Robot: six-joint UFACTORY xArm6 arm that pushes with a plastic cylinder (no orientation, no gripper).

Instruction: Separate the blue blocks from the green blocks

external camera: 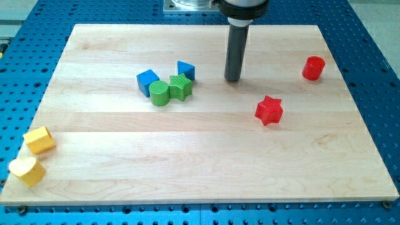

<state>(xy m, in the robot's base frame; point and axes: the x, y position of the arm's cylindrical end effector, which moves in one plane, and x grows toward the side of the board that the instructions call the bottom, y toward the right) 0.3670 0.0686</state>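
A blue cube (147,81) sits left of centre, touching a green cylinder (159,92). A green star-shaped block (180,87) touches the cylinder's right side. A smaller blue block (185,70), wedge-like, sits just above and right of the green star, close to or touching it. My tip (232,79) rests on the board to the right of this cluster, apart from it by about the width of two blocks. It touches no block.
A red star (269,110) lies below and right of my tip. A red cylinder (314,67) stands near the board's right edge. Two yellow blocks (39,139) (27,170) sit at the wooden board's (200,169) bottom-left corner.
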